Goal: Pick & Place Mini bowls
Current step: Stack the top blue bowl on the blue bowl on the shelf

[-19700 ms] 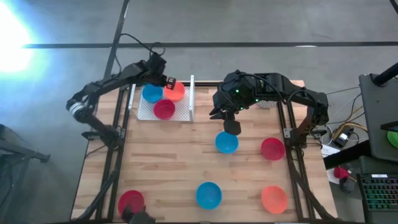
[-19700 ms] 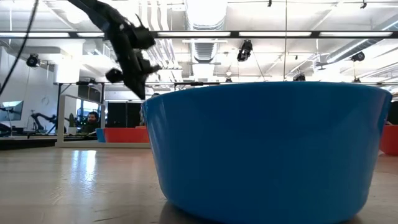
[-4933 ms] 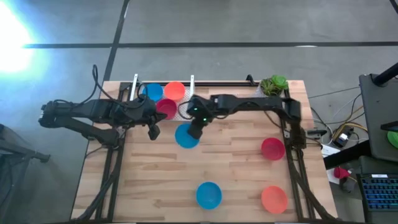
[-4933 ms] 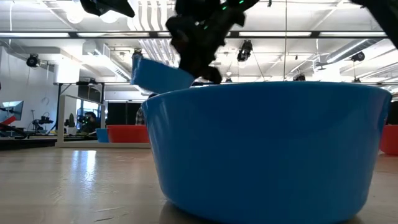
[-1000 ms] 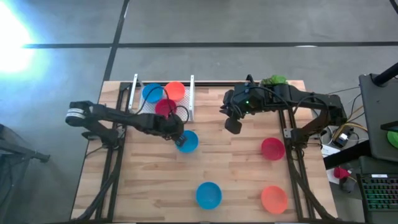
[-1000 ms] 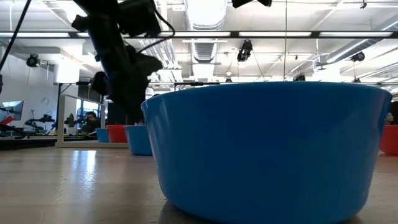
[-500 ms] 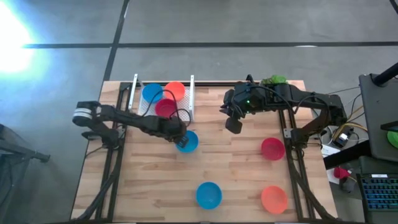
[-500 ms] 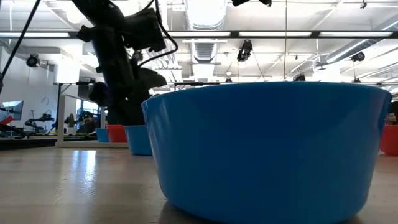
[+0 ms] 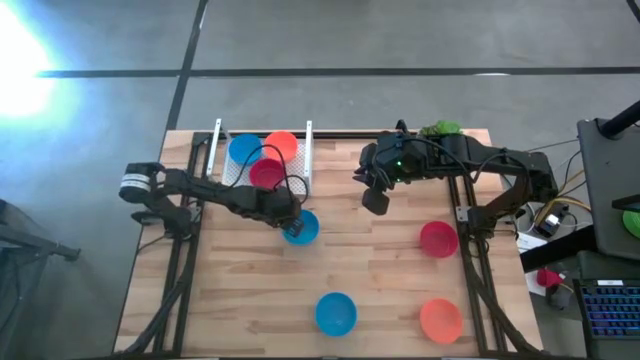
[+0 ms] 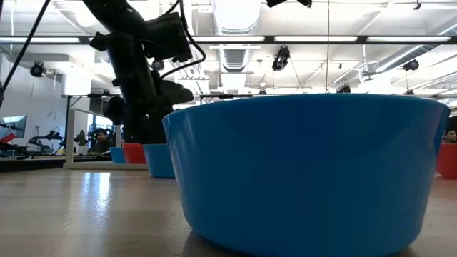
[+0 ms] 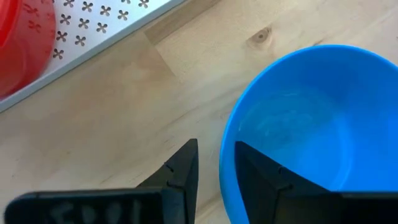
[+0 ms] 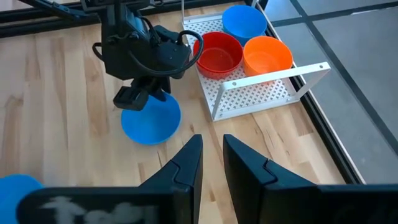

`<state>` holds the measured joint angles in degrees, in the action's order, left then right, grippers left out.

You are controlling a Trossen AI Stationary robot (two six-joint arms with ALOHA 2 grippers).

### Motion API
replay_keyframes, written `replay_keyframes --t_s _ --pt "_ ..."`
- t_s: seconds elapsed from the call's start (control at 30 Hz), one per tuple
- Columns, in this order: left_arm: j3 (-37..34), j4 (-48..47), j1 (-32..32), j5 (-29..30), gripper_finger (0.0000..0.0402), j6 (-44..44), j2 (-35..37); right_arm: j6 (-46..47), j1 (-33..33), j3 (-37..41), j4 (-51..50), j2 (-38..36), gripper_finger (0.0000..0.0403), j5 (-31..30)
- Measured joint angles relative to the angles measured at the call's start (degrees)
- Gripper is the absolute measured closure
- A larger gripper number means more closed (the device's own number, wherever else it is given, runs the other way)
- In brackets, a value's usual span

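Note:
A blue mini bowl (image 9: 305, 228) stands upright on the wooden table, just in front of the white perforated rack (image 9: 300, 172). My left gripper (image 11: 216, 144) is open at its left rim, one finger inside the bowl and one outside. The rack holds a blue (image 9: 243, 150), an orange (image 9: 282, 146) and two nested red mini bowls (image 9: 264, 174). My right gripper (image 9: 374, 203) hovers right of the rack, its fingers (image 12: 189, 163) a little apart with nothing between them. My left gripper comes at the blue bowl's left rim (image 11: 226, 163) from above, pointing down. The outer finger (image 11: 181, 171) stands clear of the wall. The inner finger (image 11: 256, 175) lies close along the inside wall; I cannot tell whether it touches. The bowl sits on the table.
A red mini bowl (image 9: 438, 240) lies at the right. A blue one (image 9: 336, 313) and an orange one (image 9: 441, 320) are near the front edge. A green plant in a pot (image 9: 438, 130) stands at the far right. Bare wood lies at the front left.
My left gripper has moved toward the table's front edge and down, onto the blue bowl's left rim. The bowl has moved to the left.

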<state>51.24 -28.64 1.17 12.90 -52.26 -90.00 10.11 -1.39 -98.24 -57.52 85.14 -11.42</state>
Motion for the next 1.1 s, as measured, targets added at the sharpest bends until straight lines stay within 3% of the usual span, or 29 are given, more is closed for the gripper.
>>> replay_keyframes --t_s 0.33,0.77,1.1 --pt "-0.33 0.20 0.11 -0.37 0.0395 -0.40 0.04 0.41 0.00 0.00 1.20 0.00 0.0344 -0.04" --pt "-1.01 -0.51 0.28 -3.93 0.0400 -0.20 2.41 0.42 0.00 0.00 1.20 0.00 0.0344 -0.07" --pt "-1.01 -4.70 1.28 -4.15 0.0401 -2.54 16.69 0.42 0.00 0.00 1.22 0.00 0.0344 -0.09"
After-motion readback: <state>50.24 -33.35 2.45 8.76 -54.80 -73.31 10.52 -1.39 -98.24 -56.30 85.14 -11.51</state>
